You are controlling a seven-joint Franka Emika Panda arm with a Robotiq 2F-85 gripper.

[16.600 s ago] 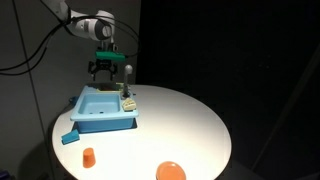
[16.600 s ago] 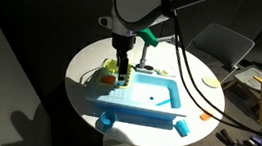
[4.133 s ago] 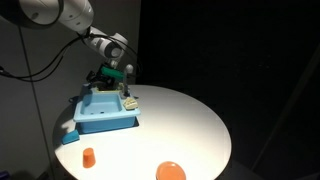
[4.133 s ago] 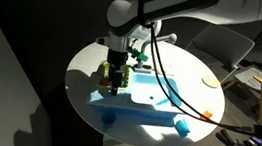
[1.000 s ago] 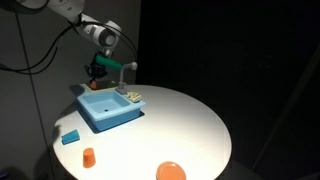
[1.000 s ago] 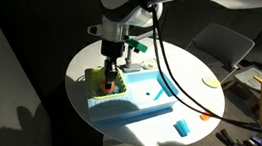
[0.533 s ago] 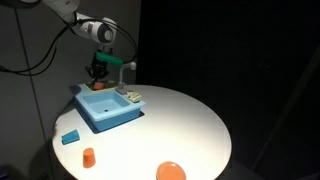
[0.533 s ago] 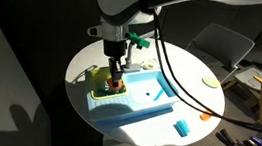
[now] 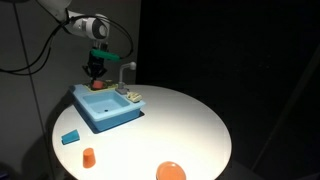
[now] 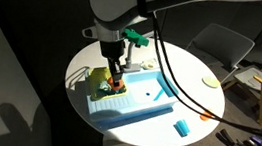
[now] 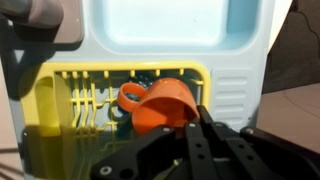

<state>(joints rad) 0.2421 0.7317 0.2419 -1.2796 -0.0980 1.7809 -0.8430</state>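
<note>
In an exterior view, the arm bends down from above and the end effector (image 9: 97, 73) points straight down at the far corner of the blue plastic sink (image 9: 106, 109), near the edge of the round white bench (image 9: 190, 120).

In an exterior view, the wrist is vertical, clenched on a small orange mug (image 10: 115, 84) over the yellow rack (image 10: 97, 79).

Wrist view: the glossy, rounded mug (image 11: 162, 106) with its ring handle sits tilted in the slotted yellow rack (image 11: 68, 110), beside the smooth rectangular basin.

Dark room, round white table (image 9: 190, 120).
</note>
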